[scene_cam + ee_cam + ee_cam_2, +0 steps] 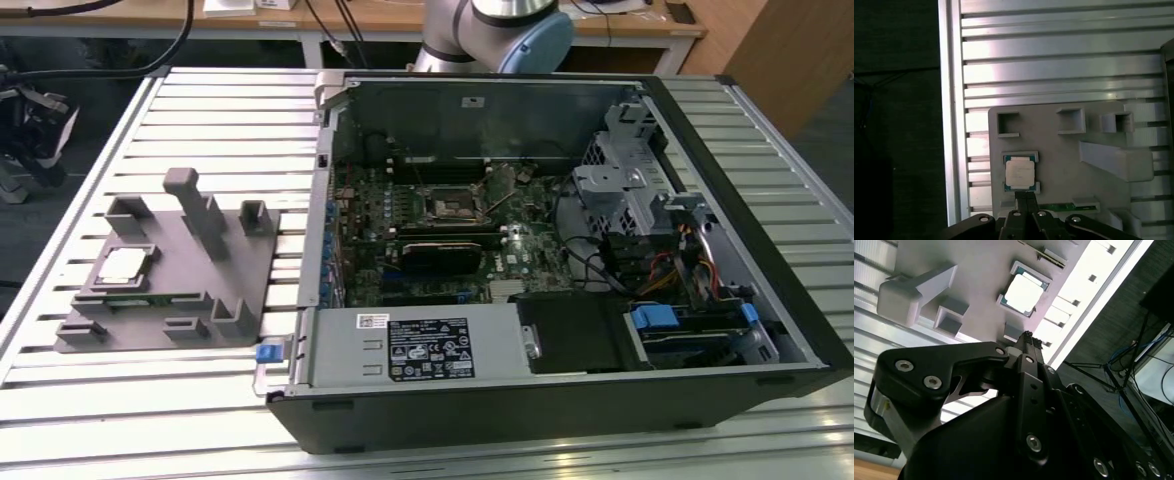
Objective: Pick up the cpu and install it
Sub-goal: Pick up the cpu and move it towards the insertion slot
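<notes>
End effector (1026,196) closed, empty, near but apart from cpu (1019,173) in grey fixture (1064,160).

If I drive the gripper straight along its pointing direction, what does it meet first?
Most likely the cpu, lying in its recess on the grey fixture: in both wrist views the gripper aims at it. Depth is unclear, so it may land on the recess rim instead.
</notes>
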Tool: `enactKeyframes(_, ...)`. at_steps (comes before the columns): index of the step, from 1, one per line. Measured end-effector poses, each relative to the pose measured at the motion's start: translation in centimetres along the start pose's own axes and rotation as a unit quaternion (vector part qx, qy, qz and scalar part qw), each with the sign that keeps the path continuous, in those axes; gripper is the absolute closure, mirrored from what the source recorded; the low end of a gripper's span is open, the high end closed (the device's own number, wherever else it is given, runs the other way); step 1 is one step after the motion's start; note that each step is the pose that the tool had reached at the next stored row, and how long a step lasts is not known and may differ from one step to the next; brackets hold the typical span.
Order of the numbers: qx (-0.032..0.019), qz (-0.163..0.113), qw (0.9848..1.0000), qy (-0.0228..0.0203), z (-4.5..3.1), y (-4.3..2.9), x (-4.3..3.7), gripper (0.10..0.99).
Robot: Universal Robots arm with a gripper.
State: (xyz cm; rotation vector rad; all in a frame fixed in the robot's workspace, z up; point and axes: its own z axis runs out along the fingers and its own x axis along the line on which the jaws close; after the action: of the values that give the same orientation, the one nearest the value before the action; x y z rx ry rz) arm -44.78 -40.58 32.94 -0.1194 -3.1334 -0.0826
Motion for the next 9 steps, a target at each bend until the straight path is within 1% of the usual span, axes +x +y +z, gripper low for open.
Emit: enactKeyframes(9,-0.0002,0.000,1.0000,-0.0001,1.60,-0.43,-0.01,0.980)
